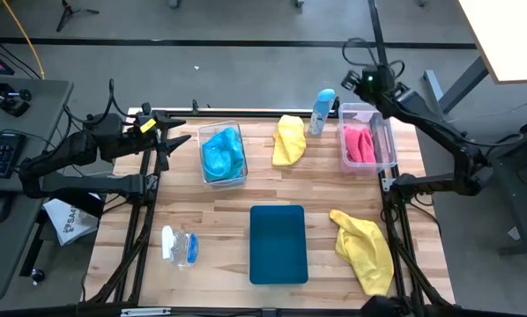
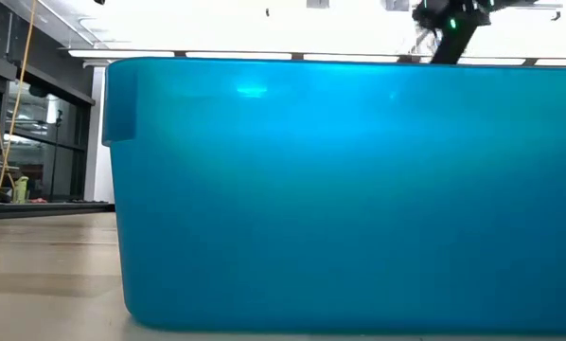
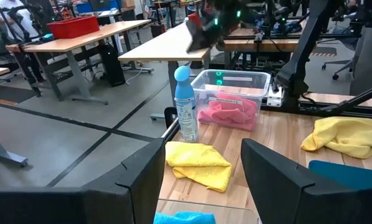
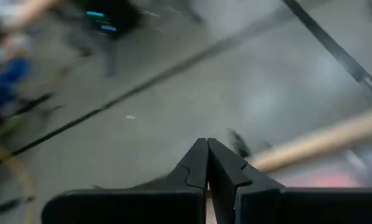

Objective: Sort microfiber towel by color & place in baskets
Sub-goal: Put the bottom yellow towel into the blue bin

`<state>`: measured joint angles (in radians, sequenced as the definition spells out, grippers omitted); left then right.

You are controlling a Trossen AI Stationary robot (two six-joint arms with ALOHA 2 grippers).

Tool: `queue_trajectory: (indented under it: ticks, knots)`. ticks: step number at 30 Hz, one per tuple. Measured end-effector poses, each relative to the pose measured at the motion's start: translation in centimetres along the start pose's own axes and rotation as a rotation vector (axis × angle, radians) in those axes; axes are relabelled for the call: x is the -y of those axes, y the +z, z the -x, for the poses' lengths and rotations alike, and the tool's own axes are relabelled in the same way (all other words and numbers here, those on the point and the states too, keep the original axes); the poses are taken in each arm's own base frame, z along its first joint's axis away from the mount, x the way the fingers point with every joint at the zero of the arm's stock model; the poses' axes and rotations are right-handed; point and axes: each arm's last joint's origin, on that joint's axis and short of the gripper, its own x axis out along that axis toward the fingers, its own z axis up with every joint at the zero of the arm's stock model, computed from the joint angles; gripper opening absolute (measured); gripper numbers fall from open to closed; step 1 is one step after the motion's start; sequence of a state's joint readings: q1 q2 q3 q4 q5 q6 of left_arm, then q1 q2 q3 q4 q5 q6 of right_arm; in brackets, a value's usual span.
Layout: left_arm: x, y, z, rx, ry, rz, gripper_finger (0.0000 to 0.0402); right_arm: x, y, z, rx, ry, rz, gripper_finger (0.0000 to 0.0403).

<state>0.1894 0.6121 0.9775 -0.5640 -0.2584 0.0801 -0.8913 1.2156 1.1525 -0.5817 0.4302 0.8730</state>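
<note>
The yellow towels point(image 1: 289, 141) point(image 1: 367, 250) still lie loose on the counter point(image 1: 219, 220), one by the spray bottle point(image 1: 322, 110), one by the flat teal tray point(image 1: 278, 244). They look soft, light and floppy, so a pinch on a raised fold should lift them. Blue cloth point(image 1: 221, 152) fills one clear bin point(image 1: 237, 129); pink cloth point(image 1: 360, 143) fills the other point(image 1: 387, 141). The right tool point(image 1: 359, 81), clenched and empty, hangs over the pink bin's far end. The left tool point(image 1: 182, 142) waits half open beside the blue bin.
</note>
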Motion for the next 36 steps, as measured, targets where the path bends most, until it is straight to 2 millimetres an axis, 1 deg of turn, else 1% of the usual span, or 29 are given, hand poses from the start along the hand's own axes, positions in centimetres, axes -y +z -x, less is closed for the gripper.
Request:
queue_trajectory:
  ticks: [3,5,7,9,12,16,19,23,26,29,33,36]
  knots:
    - [0.0,0.0,-0.2,-0.005,0.0,0.014,0.02,-2.8,1.4,2.4,0.065,0.164,0.116,0.0]
    - [0.1,0.0,-0.3,-0.012,-0.001,0.026,0.02,-4.4,1.9,4.2,0.079,0.279,0.211,0.0]
    - [0.2,-0.1,-0.6,-0.021,-0.015,0.029,0.02,-5.9,1.9,6.0,0.075,0.39,0.302,0.0]
    - [0.4,-0.1,-0.9,-0.03,-0.047,0.026,0.02,-7.0,1.6,7.8,0.068,0.48,0.358,0.0]
    - [0.7,-0.1,-1.6,-0.047,-0.092,0.02,0.02,-8.2,0.7,10.0,0.052,0.574,0.404,0.0]
    - [1.1,-0.1,-2.6,-0.056,-0.125,0.013,0.02,-9.1,-1.3,11.8,0.004,0.653,0.436,0.0]
    - [1.3,0.2,-3.4,-0.038,-0.141,0.027,0.02,-9.2,-2.9,12.9,-0.074,0.683,0.455,0.0]
    - [1.8,0.9,-4.6,0.012,-0.217,0.072,0.02,-9.0,-5.1,14.4,-0.176,0.708,0.527,0.0]
    - [2.3,1.1,-5.7,0.022,-0.275,0.101,0.02,-8.5,-6.7,15.7,-0.259,0.719,0.582,0.0]
    - [2.6,0.9,-7.0,-0.009,-0.279,0.148,0.02,-7.9,-8.5,17.4,-0.334,0.747,0.678,0.0]
    - [3.3,0.3,-9.0,-0.078,-0.281,0.255,0.02,-6.3,-10.8,19.9,-0.444,0.724,0.767,0.0]
    - [4.2,0.2,-10.5,-0.086,-0.299,0.325,0.02,-4.1,-12.3,21.3,-0.531,0.629,0.857,0.0004]
